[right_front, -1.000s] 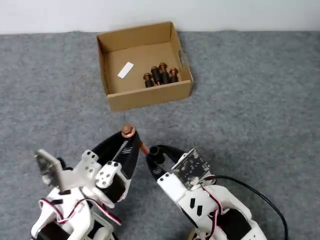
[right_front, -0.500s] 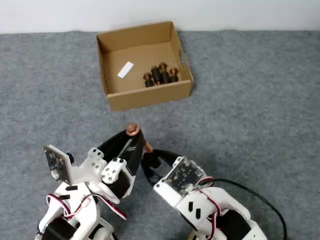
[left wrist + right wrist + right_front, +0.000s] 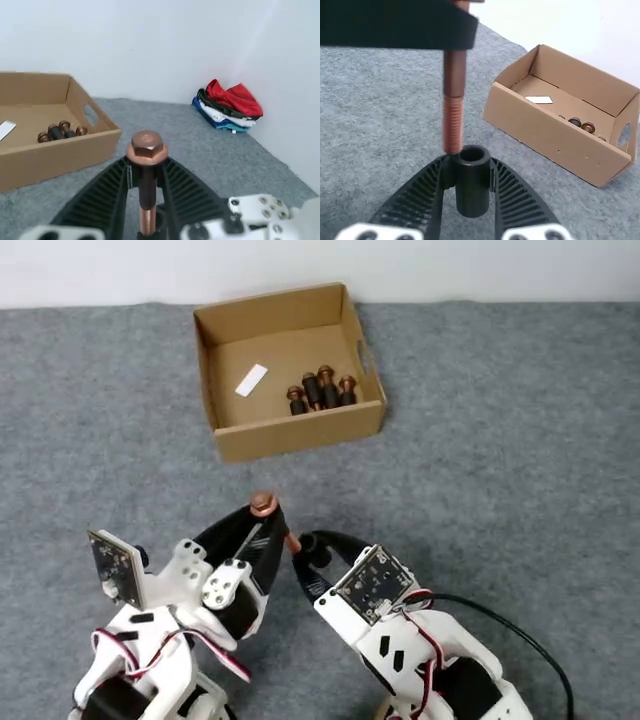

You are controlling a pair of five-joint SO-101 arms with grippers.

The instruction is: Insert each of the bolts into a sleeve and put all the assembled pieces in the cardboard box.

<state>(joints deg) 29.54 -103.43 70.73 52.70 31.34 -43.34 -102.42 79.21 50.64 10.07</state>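
I hold a copper hex-head bolt [image 3: 146,150] clamped in my left pincer [image 3: 146,167], and a black cylindrical sleeve [image 3: 471,187] clamped in my right pincer [image 3: 469,167].

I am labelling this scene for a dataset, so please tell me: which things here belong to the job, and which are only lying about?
Job: bolt, sleeve, cardboard box, assembled pieces inside it.
Lying about: white slip in the box, pile of clothes.
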